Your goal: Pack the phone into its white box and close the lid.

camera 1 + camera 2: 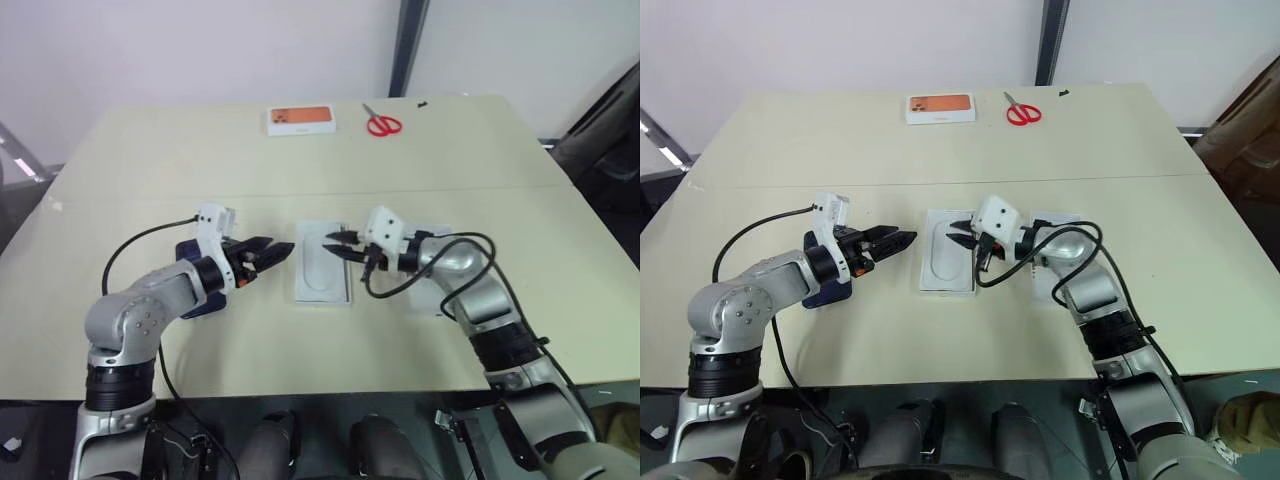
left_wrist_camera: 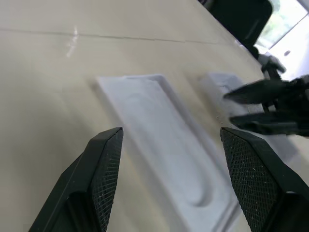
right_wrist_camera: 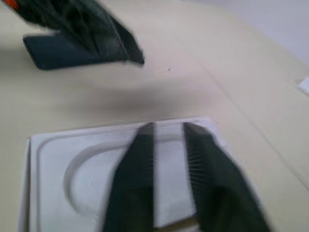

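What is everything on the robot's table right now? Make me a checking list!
Surface: beige table with a seam across it.
Job's things: dark phone lies flat, partly under the left arm. A white tray lies partly under the right arm; box or lid, I cannot tell. White insert with a pill-shaped recess in the middle.
Clutter: orange-topped box and red scissors at the far edge.
Hands: left hand open, holding nothing, beside the insert. Right hand slightly open and closing, above the insert; whether it grips is unclear.
Cables: black cables loop from both wrists.
Surroundings: pale wall, dark post.
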### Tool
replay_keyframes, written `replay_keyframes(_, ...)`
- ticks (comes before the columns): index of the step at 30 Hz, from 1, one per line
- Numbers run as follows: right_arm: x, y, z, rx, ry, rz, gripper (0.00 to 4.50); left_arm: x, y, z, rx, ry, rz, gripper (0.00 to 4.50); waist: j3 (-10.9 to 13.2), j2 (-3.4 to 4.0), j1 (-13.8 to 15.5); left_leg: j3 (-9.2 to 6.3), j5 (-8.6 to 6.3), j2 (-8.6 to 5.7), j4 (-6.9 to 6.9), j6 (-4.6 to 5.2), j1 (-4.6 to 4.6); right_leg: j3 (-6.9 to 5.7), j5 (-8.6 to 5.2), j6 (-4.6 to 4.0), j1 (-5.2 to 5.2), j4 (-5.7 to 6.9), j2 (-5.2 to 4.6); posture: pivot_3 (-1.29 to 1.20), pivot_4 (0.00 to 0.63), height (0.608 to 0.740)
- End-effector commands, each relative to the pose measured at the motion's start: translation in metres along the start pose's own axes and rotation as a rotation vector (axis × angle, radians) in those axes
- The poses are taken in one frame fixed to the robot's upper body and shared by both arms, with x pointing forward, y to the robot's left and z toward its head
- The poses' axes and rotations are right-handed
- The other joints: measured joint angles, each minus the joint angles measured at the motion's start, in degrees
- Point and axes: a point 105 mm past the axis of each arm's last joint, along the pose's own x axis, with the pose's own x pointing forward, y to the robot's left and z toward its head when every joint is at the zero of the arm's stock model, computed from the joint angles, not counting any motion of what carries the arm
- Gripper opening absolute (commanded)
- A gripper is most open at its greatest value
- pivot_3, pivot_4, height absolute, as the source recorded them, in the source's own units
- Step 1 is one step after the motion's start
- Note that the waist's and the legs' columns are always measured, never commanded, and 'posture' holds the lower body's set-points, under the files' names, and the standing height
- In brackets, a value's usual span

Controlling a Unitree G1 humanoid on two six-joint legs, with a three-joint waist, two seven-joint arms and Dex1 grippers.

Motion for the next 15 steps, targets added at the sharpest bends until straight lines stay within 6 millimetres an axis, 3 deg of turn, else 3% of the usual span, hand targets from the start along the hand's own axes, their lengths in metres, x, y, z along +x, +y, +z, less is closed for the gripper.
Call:
replay_keyframes(1,0.014,-0.002,0.008,-0.077,0.011,-0.008,0.08,-0.015,0.010,0.006,0.137,-0.037,-0.035,3.39,0.0,0.02,0.0,0.00,0.00,0.00,-0.03,-0.01,0.00,0.01,0.00,-0.01,-0.02,0.00,-0.01,0.00,0.150,0.734)
replay_keyframes(5,0.027,-0.004,0.006,-0.096,0.060,-0.015,0.08,-0.023,0.026,0.006,0.177,-0.046,0.003,3.39,0.0,0.02,0.1,-0.05,0.00,-0.01,-0.02,0.00,-0.01,-0.02,0.00,-0.01,-0.03,-0.02,-0.03,0.00,0.150,0.734)
replay_keyframes(8,0.031,0.000,-0.001,-0.138,0.141,0.006,0.08,-0.021,0.027,0.002,0.187,-0.039,0.006,3.39,0.0,0.02,0.1,-0.06,0.00,-0.02,-0.03,0.00,-0.01,-0.04,0.00,-0.01,-0.05,-0.02,-0.03,0.00,0.150,0.734)
replay_keyframes(15,0.020,0.009,-0.018,-0.166,0.301,0.120,0.08,-0.014,0.022,-0.001,0.175,-0.063,0.015,3.39,0.0,0.01,0.0,-0.07,-0.01,-0.02,-0.04,0.02,-0.02,-0.04,0.00,0.00,-0.05,0.01,-0.03,0.00,0.150,0.734)
